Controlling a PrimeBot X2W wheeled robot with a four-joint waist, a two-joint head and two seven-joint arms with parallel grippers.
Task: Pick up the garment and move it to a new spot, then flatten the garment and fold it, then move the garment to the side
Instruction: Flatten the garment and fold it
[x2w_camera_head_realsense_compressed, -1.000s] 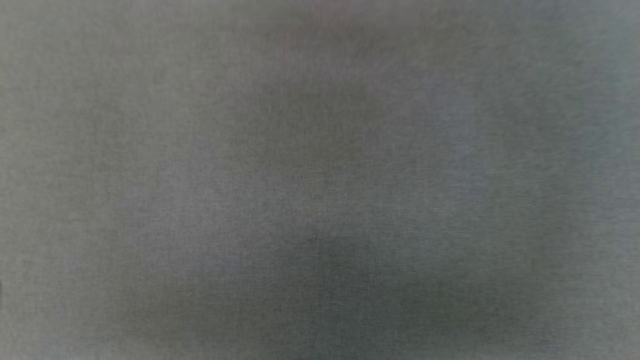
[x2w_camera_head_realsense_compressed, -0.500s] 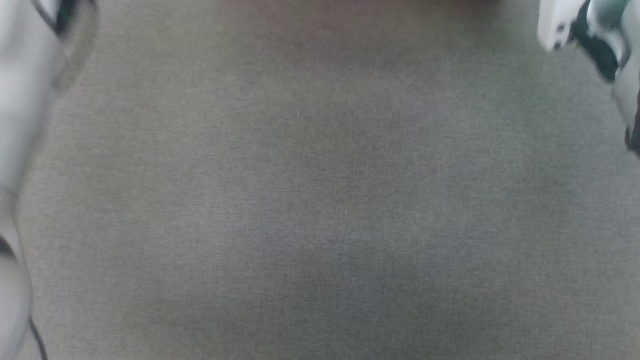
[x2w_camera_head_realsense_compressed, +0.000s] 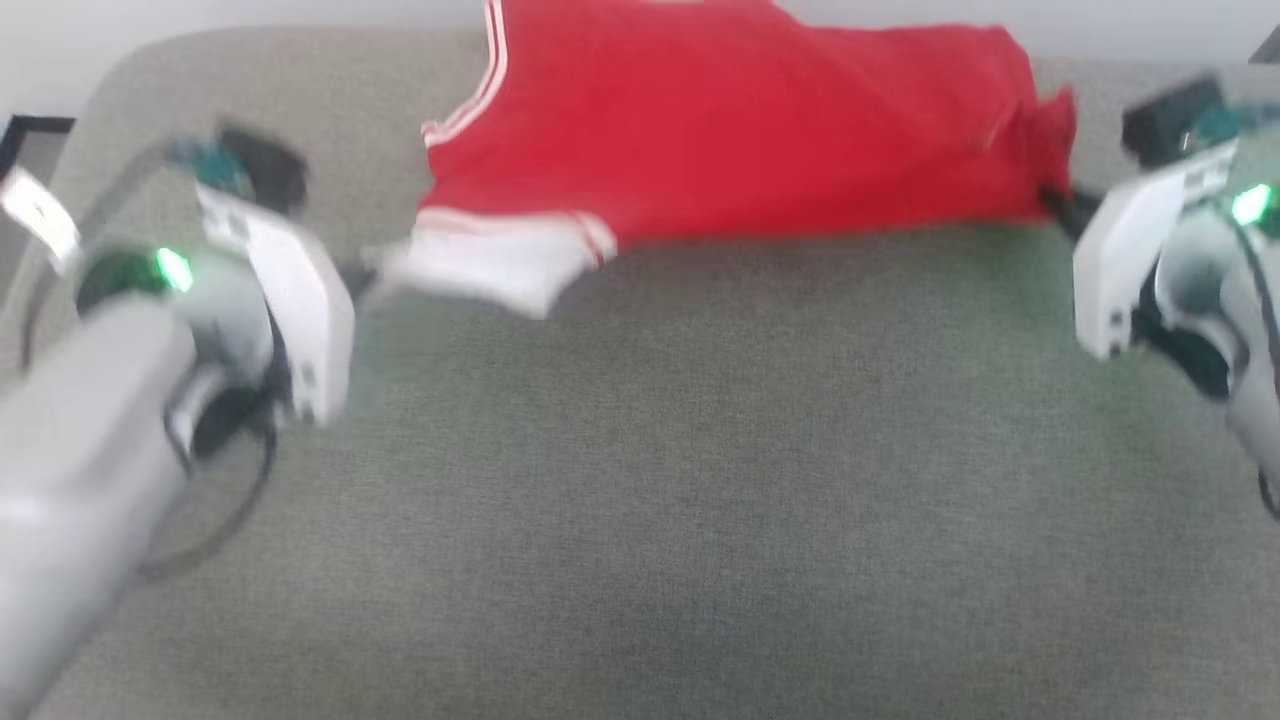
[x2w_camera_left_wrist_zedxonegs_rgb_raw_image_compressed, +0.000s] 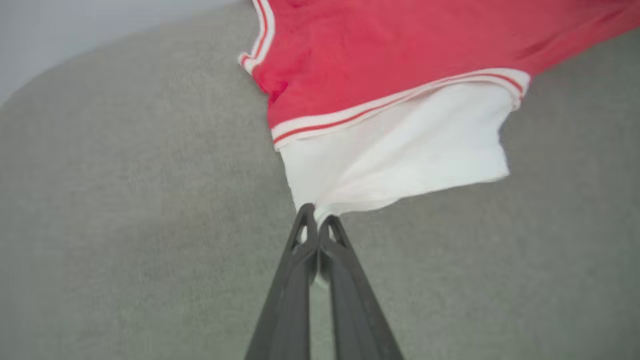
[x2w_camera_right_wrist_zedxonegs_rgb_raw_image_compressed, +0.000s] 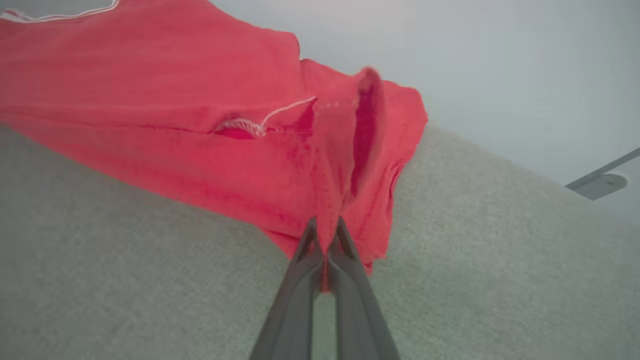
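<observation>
Both arms are on the garment (x2w_camera_head_realsense_compressed: 720, 130)! The red shirt lies stretched across the far side of the grey fabric-covered bench (x2w_camera_head_realsense_compressed: 640, 480), close to its back edge, spread wide between the two arms.

On the left, the left claw (x2w_camera_left_wrist_zedxonegs_rgb_raw_image_compressed: 316, 215) is closed, with its two dark fingers pressed together on the lower corner of the white sleeve (x2w_camera_left_wrist_zedxonegs_rgb_raw_image_compressed: 400, 150). The fabric bunches to a point right where the tips pinch it. Just above the sleeve runs the red-white stripe trim (x2w_camera_left_wrist_zedxonegs_rgb_raw_image_compressed: 350, 117), and the red body fans out beyond it. In the head view that sleeve sticks out towards the left wrist, where a green light (x2w_camera_head_realsense_compressed: 172, 268) glows.

Over on the right, the right claw (x2w_camera_right_wrist_zedxonegs_rgb_raw_image_compressed: 325, 227) is clamped on a gathered fold of red cloth at the shirt's other end. The fabric rises from between the fingertips in a narrow ridge, with loose folds on either side. A thin white thread or seam line shows on the red just left of that ridge. The pale wall (x2w_camera_right_wrist_zedxonegs_rgb_raw_image_compressed: 500, 65) stands behind the bench.

The near part of the bench lies between the two forearms. The head view is blurred, so no lettering can be read on the shirt.
</observation>
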